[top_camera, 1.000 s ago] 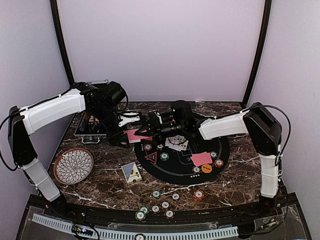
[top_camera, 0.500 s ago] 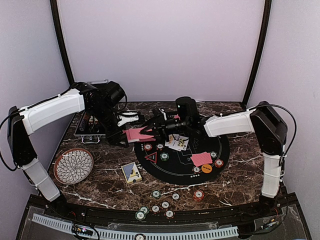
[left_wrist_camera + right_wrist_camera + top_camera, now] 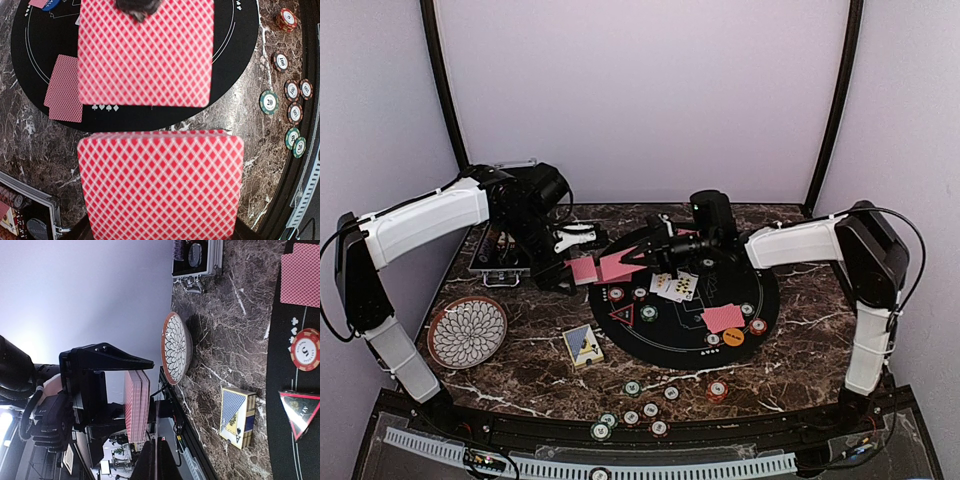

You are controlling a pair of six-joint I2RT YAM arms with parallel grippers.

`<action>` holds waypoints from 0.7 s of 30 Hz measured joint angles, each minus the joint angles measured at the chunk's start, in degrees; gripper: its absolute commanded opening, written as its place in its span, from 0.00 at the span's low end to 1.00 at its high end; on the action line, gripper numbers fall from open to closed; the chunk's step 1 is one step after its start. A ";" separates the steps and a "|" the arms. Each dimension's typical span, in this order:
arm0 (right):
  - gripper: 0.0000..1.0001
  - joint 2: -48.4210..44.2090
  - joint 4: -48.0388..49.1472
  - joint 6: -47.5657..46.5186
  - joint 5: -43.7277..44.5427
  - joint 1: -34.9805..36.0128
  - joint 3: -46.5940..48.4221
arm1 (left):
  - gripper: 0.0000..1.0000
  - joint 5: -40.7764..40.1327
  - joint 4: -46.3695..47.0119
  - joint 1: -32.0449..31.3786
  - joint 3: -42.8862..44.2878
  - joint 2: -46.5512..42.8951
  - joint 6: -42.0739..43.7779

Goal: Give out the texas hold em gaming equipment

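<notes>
Now, with the right claw [image 3: 632, 258] pinched shut on the single red-backed playing card [image 3: 145, 55], pull level and straight away from the thick deck of red-backed cards [image 3: 161, 187]. Note, from the left wrist view, only a narrow gap between the two, so lift slightly first to avoid dragging the next card off. Hold the deck motionless in the closed left claw [image 3: 568, 272], up in the air over the dark marble worktop [image 3: 520, 370] at the left rim of the round black playing mat [image 3: 675, 338]. Expect some flapping or pivoting from a grip at the card's far edge alone; travel slowly, card flat. Aim, most likely, for a bare patch of mat, well apart from the two face-up white cards [image 3: 675, 286], the face-down red cards [image 3: 723, 318] and the red plastic triangle [image 3: 622, 316]. Lower until touching, then release; no dropping from height. Stay clear of the striped-edge poker chips [image 3: 651, 409] near the front edge
</notes>
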 measured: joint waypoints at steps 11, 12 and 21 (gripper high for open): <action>0.00 -4.35 -16.31 -14.97 3.65 -13.86 -2.25 | 0.00 0.07 0.00 0.11 -0.02 0.00 0.00; 0.00 -4.28 -18.75 -16.90 4.68 -15.30 -2.25 | 0.00 0.07 0.00 0.22 -0.02 0.00 0.00; 0.00 2.03 -29.75 -28.59 10.23 -18.91 -0.02 | 0.00 0.15 0.00 0.26 -0.02 0.00 0.00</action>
